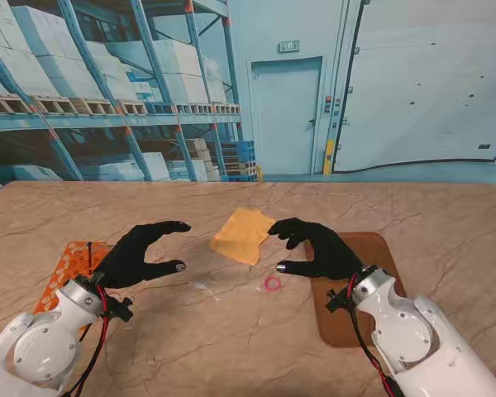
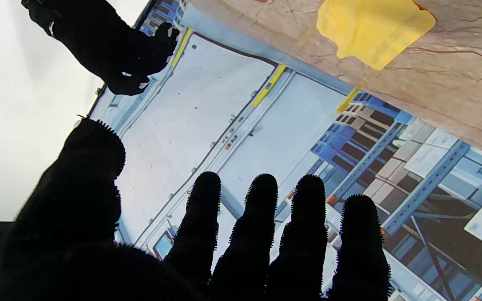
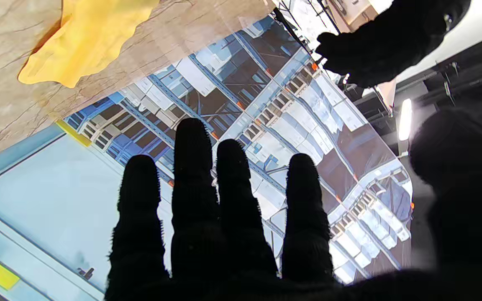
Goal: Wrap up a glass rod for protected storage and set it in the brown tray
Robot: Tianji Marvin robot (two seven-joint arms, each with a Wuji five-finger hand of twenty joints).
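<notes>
Both robot hands, left (image 1: 136, 255) and right (image 1: 318, 248), hover spread and empty beside the yellow cloth (image 1: 242, 235).

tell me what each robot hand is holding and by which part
Nothing is held: left robot hand and right robot hand both hang open beside the yellow cloth.

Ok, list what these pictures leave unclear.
- Glass rod: stand view, only a faint clear streak, too small to trace.
- Brown tray: stand view, largely covered by the right hand and arm.
- Orange tray: stand view, partly behind the left hand.
</notes>
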